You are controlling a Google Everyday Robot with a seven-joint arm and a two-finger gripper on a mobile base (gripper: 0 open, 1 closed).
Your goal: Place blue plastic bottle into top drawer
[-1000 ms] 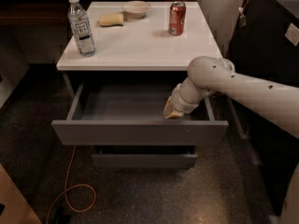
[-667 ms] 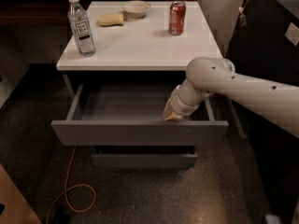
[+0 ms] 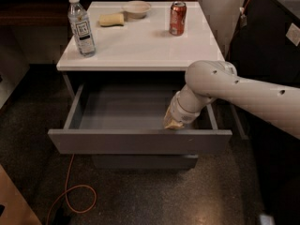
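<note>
The blue plastic bottle (image 3: 80, 26) stands upright on the left front part of the white cabinet top, white cap on, dark-and-white label facing me. The top drawer (image 3: 140, 142) is pulled out, and its grey interior holds only the gripper. My gripper (image 3: 172, 123) hangs down at the drawer's right front, just behind the front panel, far from the bottle. The arm comes in from the right.
A red soda can (image 3: 177, 18) stands at the back right of the white top (image 3: 140, 46). A yellow sponge (image 3: 111, 19) and a small bowl (image 3: 137, 8) sit at the back. An orange cable (image 3: 70, 191) loops on the floor at the left. Dark equipment stands to the right.
</note>
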